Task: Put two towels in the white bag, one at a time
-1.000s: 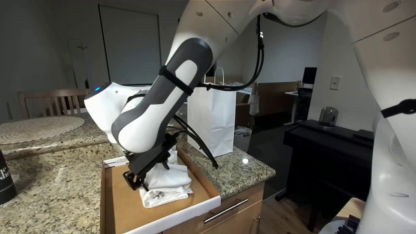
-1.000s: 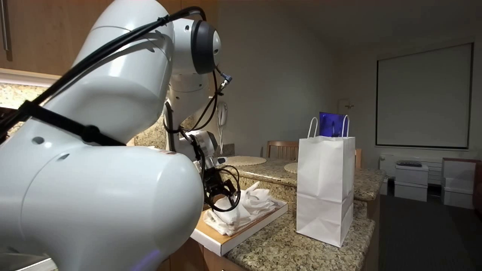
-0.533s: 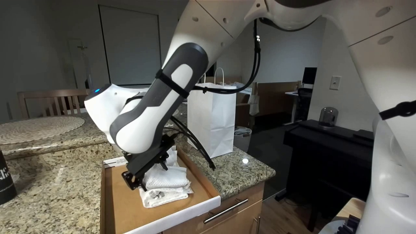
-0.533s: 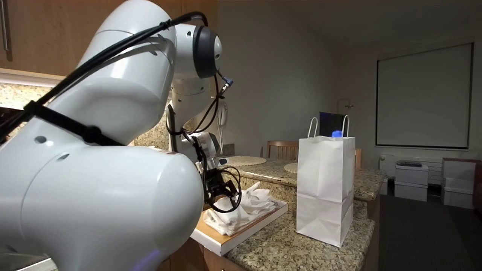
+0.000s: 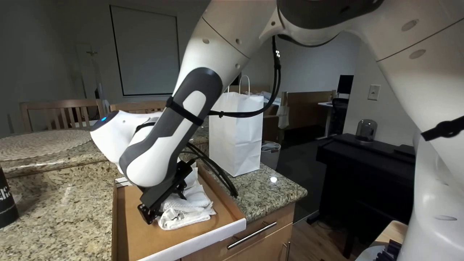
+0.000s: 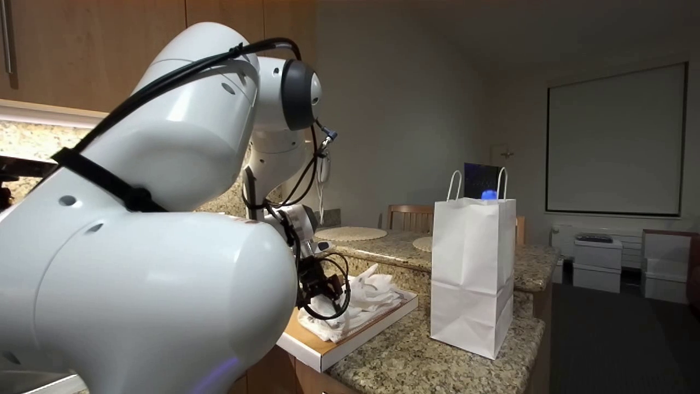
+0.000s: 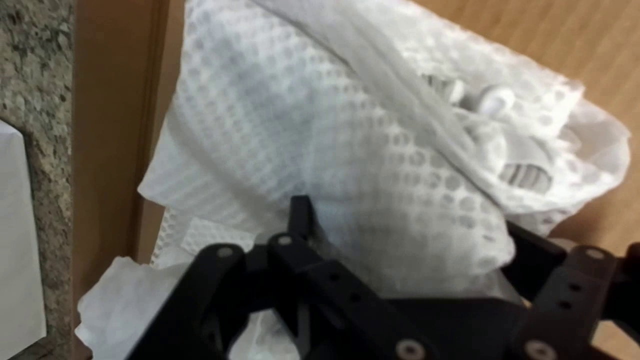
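Dim lighting, plain grey walls (image 6: 404, 109); black-framed pale rectangular panel (image 6: 617, 141) on the far one. Light-wood upper cabinets (image 6: 93, 49) over brightly lit speckled backsplash (image 6: 41, 134). Brown wooden chairs (image 5: 61, 104) behind beige speckled stone counter (image 5: 65, 217). Boxy black furniture piece (image 5: 366, 166), clear domed cover (image 5: 366, 130) on top. Dark grey floor (image 6: 607, 345).

The speckled counter (image 5: 54, 217) carries a cardboard tray (image 5: 134, 235), a white bag (image 6: 465, 273) and a black cylinder (image 5: 7, 208).

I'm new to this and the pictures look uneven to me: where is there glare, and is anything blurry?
In an exterior view, a bright glare spot on the granite countertop; in an exterior view, glossy highlights on the white robot arm; in the wrist view, the white towel blurry near the gripper, whether from focus or motion I can't tell.
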Controlling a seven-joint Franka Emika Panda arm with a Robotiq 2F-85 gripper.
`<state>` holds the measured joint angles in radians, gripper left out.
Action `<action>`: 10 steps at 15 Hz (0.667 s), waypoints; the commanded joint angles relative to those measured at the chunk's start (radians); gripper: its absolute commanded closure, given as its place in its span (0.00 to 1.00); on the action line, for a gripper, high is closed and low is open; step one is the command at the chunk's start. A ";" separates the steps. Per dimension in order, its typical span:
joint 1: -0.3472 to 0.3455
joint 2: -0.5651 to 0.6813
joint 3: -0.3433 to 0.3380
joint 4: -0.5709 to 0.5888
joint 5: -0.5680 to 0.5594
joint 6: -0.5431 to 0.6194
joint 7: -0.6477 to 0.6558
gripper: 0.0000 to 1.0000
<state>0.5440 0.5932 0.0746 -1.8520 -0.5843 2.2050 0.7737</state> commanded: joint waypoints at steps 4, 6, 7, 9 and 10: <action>0.001 -0.033 -0.023 -0.004 -0.005 -0.021 0.052 0.72; -0.009 -0.039 -0.017 -0.007 0.010 -0.015 0.046 0.84; -0.013 -0.043 -0.014 -0.010 0.015 -0.013 0.042 0.90; -0.024 -0.066 -0.002 -0.027 0.031 -0.011 0.023 0.92; -0.033 -0.091 0.008 -0.046 0.046 -0.008 0.005 0.93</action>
<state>0.5391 0.5723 0.0535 -1.8362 -0.5750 2.1933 0.7977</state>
